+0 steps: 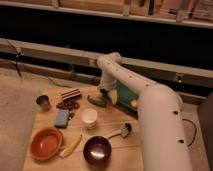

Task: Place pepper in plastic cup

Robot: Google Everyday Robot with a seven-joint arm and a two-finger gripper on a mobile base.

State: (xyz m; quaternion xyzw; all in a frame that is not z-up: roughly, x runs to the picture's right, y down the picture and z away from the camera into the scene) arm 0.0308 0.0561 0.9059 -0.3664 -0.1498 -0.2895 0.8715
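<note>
The pepper (96,101), small, dark green and elongated, lies on the wooden table (115,120) near its far edge. My gripper (103,94) is down at the pepper's right end, at the tip of the white arm (145,100) that reaches in from the right. The plastic cup (89,118), plain white and round, stands upright and empty in the middle of the table, a short way in front of the pepper.
A small grey metal cup (43,102) stands far left. A dark striped item (70,94) and brown bits (67,105) lie behind a blue object (62,118). An orange bowl (46,143), yellow banana (71,146), dark bowl (97,149), brush (121,131) and green tray (126,98) are nearby.
</note>
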